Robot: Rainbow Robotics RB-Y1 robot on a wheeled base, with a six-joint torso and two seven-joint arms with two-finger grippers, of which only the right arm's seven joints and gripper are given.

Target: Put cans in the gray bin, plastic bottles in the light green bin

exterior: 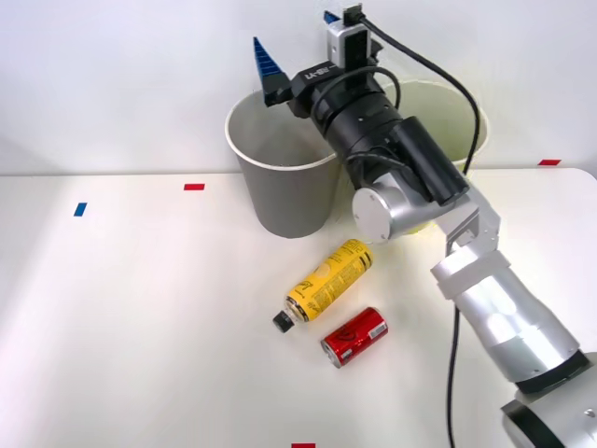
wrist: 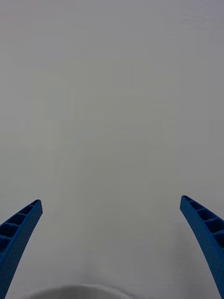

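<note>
My right gripper (exterior: 298,39) is raised above the gray bin (exterior: 280,191), close to the white wall. Its blue fingers (exterior: 266,61) point up, open, with nothing between them. The wrist view shows the same gripper (wrist: 110,200) spread wide against the plain wall. The light green bin (exterior: 464,105) stands right of the gray one, mostly hidden behind my arm. A yellow plastic bottle (exterior: 328,282) with a black cap lies on the table in front of the bins. A red can (exterior: 355,336) lies on its side just nearer and to the right of it.
The white table (exterior: 140,317) carries small tape marks: red ones (exterior: 194,187) (exterior: 548,161) near the back, another red one (exterior: 303,445) at the front edge, and a blue one (exterior: 79,209) at the left. The wall stands right behind the bins.
</note>
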